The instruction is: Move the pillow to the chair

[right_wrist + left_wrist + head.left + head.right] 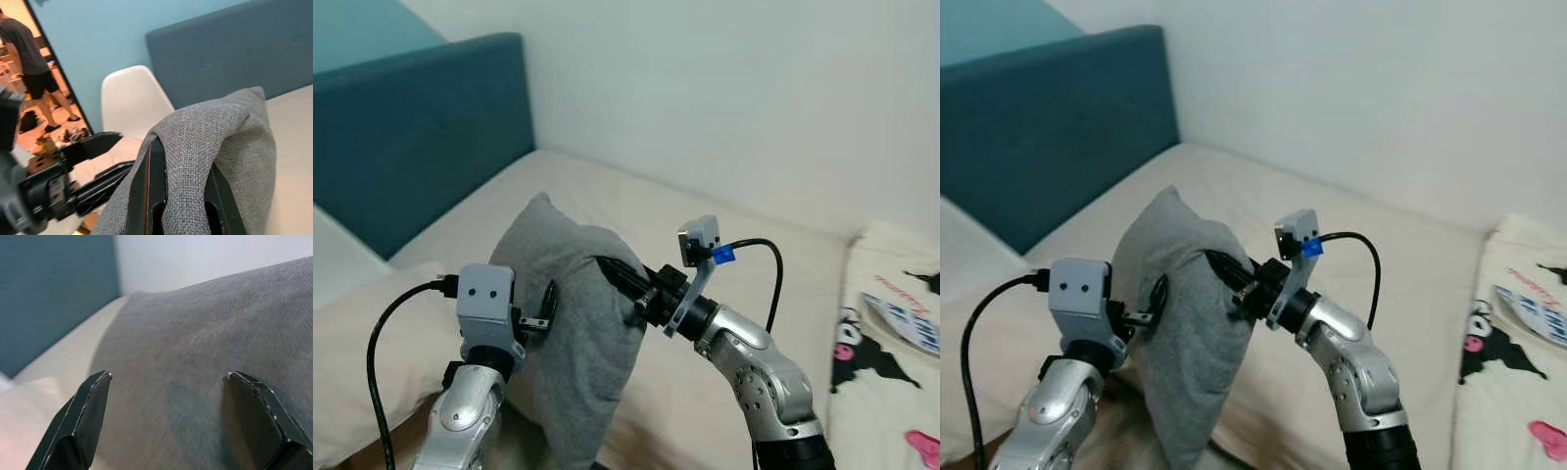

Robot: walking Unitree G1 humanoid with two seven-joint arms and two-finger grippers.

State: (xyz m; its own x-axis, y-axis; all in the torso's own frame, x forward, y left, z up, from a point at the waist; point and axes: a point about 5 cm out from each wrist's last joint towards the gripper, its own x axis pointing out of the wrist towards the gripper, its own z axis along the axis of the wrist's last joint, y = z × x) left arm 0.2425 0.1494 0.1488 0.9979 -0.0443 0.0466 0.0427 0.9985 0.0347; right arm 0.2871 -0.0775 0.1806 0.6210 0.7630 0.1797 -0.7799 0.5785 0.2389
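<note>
The grey woven pillow (570,333) hangs upright and creased, pinched by the right claw (619,277); left claw (166,382) spread.

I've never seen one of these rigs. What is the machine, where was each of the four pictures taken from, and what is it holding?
This is a humanoid robot with two silver arms, each ending in a black two-fingered claw. The two wide pictures come from its head camera, looking down over a bed with a beige sheet and a teal headboard. The close-ups come from cameras on each wrist.

The right claw is shut on a fold of the grey pillow, lifting it upright. The left claw is open, its fingers spread against the pillow's other side.

A cartoon-print blanket lies at the right. The right wrist view also shows a white chair and a person standing beyond a doorway.
</note>
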